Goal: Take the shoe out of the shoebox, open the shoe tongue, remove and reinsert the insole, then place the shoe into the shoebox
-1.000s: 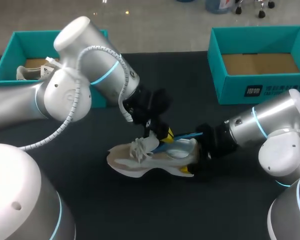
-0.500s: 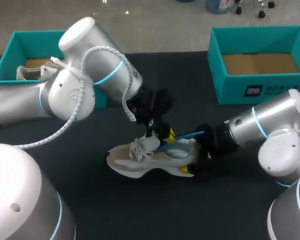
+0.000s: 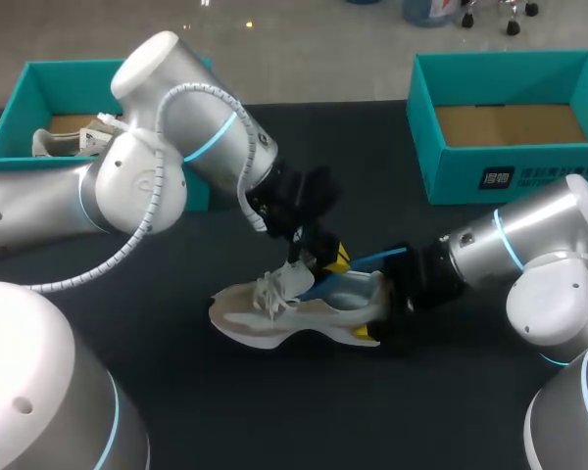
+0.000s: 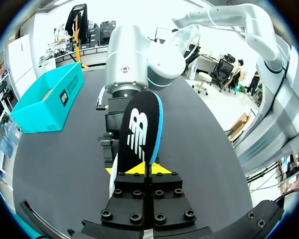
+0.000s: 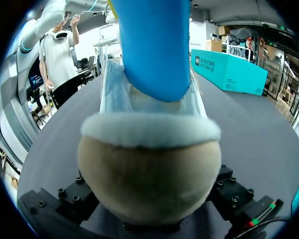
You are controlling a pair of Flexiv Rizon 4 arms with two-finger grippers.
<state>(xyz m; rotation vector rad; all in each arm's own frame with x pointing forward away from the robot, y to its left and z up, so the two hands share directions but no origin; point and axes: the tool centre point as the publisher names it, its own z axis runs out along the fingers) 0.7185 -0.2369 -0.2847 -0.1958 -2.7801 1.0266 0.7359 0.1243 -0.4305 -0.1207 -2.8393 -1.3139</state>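
A white and beige shoe [image 3: 274, 315] stands upright on the dark table [image 3: 176, 411], toe to the left. My left gripper [image 3: 330, 259] hangs just above the shoe's opening, shut on a dark insole [image 3: 374, 261] with a blue underside that slants out over the heel. In the left wrist view the yellow tips [image 4: 139, 169] pinch the insole [image 4: 139, 132] by one end. My right gripper [image 3: 382, 315] spans the heel from both sides. The right wrist view shows the beige heel [image 5: 149, 174] filling the space between the fingers, with the blue insole [image 5: 152, 50] above it.
An open teal shoebox [image 3: 510, 162], empty, stands at the back right. Another teal box [image 3: 10, 127] at the back left holds a second shoe [image 3: 57, 143]. My left arm's elbow [image 3: 142, 186] looms over the left part of the table.
My left gripper has shifted slightly right and up with the insole, whose free end now sits a little higher over the heel. The shoe and right gripper have not moved.
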